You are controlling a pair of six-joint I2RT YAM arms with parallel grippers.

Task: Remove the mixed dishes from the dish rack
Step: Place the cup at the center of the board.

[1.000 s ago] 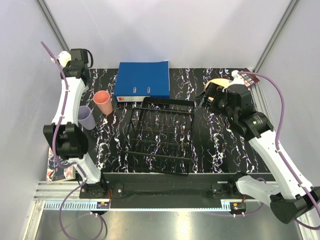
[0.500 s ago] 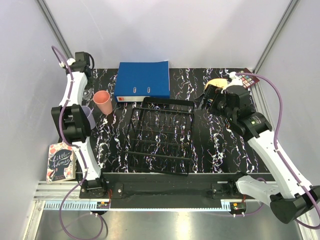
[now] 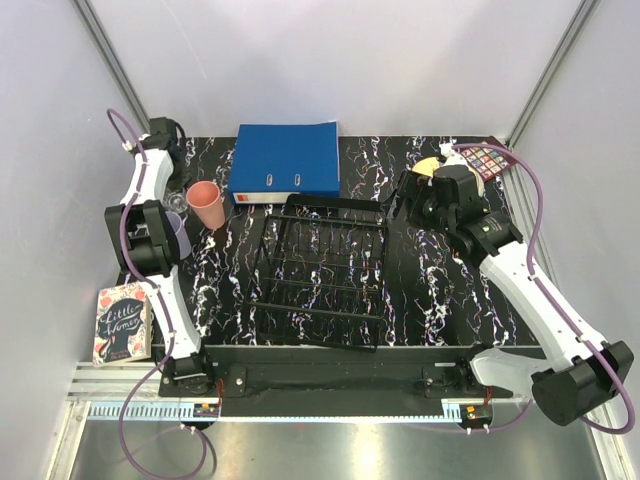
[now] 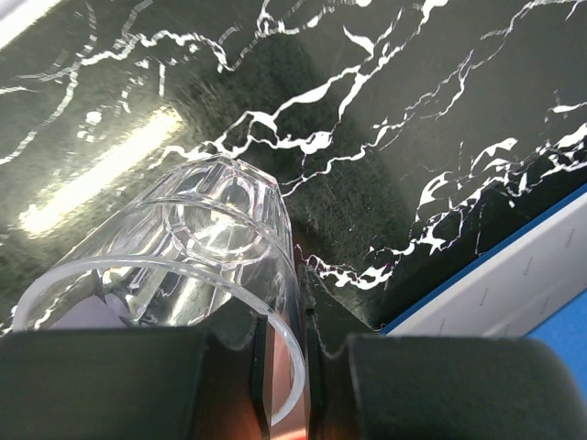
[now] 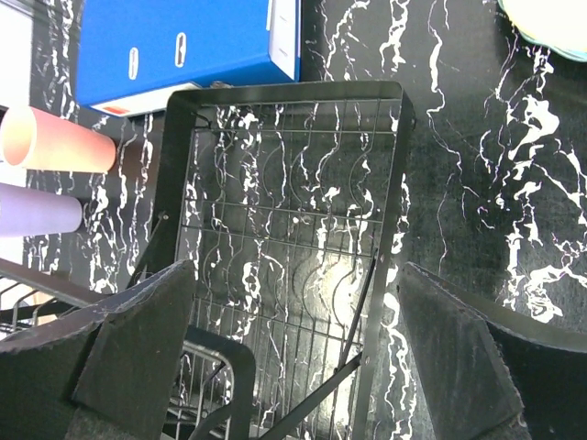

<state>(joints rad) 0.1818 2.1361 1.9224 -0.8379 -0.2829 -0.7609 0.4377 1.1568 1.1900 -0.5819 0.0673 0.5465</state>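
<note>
One clear glass [image 4: 183,247], outside the dish rack [image 3: 335,204] at far left near the salmon-pink cup [image 3: 205,203], is pinched by its rim in the left gripper [image 4: 284,367]; that thin hold could slip. Right gripper [image 5: 293,341] gapes, empty.

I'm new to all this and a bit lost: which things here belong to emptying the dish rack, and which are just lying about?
Job: dish rack, clear glass, salmon-pink cup, lilac cup, pale plate.
Lying about: blue binder, paperback book, patterned booklet.
</note>
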